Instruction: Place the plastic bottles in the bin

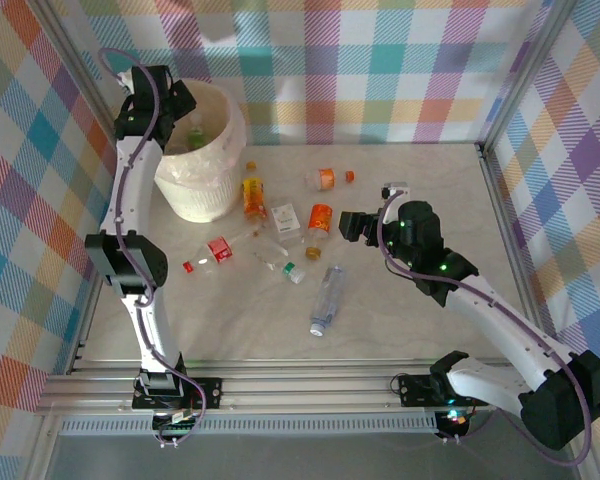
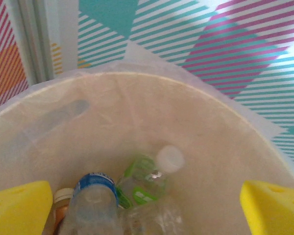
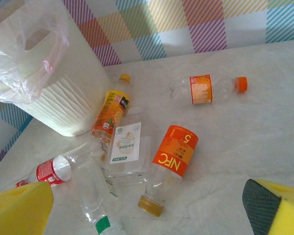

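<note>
The left pincer [image 1: 175,100] hangs over the mouth of the bin [image 1: 195,195], which stands at the far left of the table [image 1: 420,200]. That is the place to let a bottle fall, since anything freed there lands inside the bag liner. Its wrist view looks straight down the bin's inner wall [image 2: 137,112]. The yellow pads [image 2: 19,208] sit at the two edges of that view, so the left pincer [image 2: 147,208] is spread wide, holding and touching nothing. Below it lie a green-label bottle [image 2: 149,178] with a white cap, a blue-label bottle [image 2: 95,188] and at least one more clear one, so part of the task looks done. The rest are scattered on the table just right of the bin, lying on their sides. They are the yellow-label bottle [image 1: 252,195] nearest the bin, the orange-cap bottle [image 1: 325,178] farther back, the NFC bottle [image 1: 320,222], a white-label bottle [image 1: 285,218], a red-label bottle [image 1: 215,250], a green-cap bottle [image 1: 285,265] and a clear bottle [image 1: 326,298] nearest the arms. The right pincer [image 1: 352,225] is high above the table, to the right of the NFC bottle. In its wrist view the right pincer [image 3: 147,205] is also wide and empty, the NFC bottle [image 3: 171,164] lying ahead of its pads [image 3: 19,210]. That bottle is probably its next pick, though no contact shows yet.
</note>
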`<state>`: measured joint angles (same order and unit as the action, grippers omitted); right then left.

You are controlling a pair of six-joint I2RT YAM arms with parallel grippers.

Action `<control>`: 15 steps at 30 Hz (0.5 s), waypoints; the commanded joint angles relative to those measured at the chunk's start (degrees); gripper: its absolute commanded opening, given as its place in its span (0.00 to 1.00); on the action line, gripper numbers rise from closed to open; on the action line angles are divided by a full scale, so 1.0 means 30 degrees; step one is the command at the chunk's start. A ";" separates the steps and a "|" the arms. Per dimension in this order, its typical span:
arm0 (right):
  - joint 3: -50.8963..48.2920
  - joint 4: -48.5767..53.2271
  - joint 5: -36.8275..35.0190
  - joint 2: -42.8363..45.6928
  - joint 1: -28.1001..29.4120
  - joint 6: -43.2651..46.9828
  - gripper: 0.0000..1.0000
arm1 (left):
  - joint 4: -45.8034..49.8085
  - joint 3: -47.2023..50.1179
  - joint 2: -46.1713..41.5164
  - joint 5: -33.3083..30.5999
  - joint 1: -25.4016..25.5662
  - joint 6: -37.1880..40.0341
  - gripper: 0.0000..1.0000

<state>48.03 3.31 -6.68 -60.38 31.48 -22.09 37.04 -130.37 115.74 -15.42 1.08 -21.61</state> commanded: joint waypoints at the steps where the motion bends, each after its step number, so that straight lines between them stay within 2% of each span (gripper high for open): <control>1: 0.0220 -0.0667 -0.0372 -0.0059 0.0066 -0.0259 1.00 | -0.1527 0.1609 -0.2335 0.1649 0.0308 -0.0164 1.00; 8: -0.0164 -0.0648 -0.1236 0.0166 0.0070 -0.0370 1.00 | -0.4292 0.5382 -0.4907 0.3808 0.0879 -0.1020 1.00; 13: -0.0690 -0.0950 -0.1735 0.0497 0.0052 -0.0591 1.00 | -0.4965 0.6612 -0.6229 0.4397 0.1466 -0.1017 1.00; 15: -0.0575 -0.0703 -0.1954 0.0386 0.0048 -0.0803 1.00 | -0.5357 0.7154 -0.6732 0.5252 0.1615 -0.1451 1.00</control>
<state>46.63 2.48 -10.55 -60.05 31.48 -23.14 24.88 -110.43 99.11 -3.73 5.26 -24.27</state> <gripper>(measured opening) 0.996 0.998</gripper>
